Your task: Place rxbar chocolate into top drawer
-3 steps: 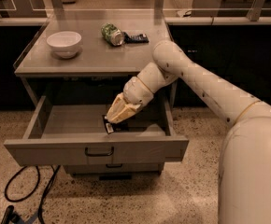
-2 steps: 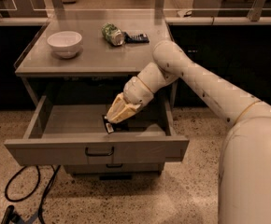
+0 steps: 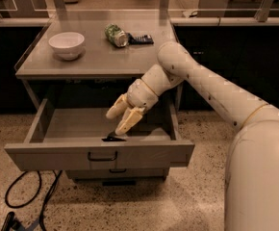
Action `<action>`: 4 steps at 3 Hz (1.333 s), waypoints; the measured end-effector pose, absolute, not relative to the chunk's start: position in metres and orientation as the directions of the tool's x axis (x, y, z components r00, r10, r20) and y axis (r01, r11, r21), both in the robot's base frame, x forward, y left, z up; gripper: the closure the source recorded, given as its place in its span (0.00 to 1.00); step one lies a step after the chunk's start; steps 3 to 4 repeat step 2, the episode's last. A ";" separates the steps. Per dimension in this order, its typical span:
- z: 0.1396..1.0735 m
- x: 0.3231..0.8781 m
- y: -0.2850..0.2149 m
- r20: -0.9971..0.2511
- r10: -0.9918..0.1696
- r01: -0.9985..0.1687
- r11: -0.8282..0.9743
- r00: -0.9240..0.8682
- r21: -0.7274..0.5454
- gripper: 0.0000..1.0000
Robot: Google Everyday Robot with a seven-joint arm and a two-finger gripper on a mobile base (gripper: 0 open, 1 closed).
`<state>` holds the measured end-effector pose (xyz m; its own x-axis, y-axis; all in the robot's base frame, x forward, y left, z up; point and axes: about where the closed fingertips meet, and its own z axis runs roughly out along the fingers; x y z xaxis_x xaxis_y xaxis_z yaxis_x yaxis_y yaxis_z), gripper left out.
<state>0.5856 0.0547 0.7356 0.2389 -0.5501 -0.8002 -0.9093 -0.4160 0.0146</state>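
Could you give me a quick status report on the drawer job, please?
Gripper open, down inside the top drawer. Rxbar chocolate lying on the drawer floor near the front, just under the fingertips. Nothing in the way.

1 bowl [image 3: 66, 44] | 1 can [image 3: 116, 35] | 1 packet [image 3: 140, 39] | 1 rxbar chocolate [image 3: 113, 138] | gripper [image 3: 115, 123] in top drawer [image 3: 43, 153]

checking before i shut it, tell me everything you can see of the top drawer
The wide, shallow grey metal top drawer is pulled open under the tabletop, its black bar handle centred on the front panel. A small flat dark-wrapped rxbar chocolate lies on its floor near the front wall. The cream two-finger gripper reaches inside, open, just above that bar; whether they touch is unclear.
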 end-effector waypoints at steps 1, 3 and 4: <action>0.736 0.586 0.055 -0.800 -0.550 -0.909 -0.416 0.239 0.015 0.00; 0.736 0.586 0.055 -0.800 -0.550 -0.909 -0.416 0.239 0.015 0.00; 0.736 0.586 0.055 -0.800 -0.550 -0.909 -0.416 0.239 0.015 0.00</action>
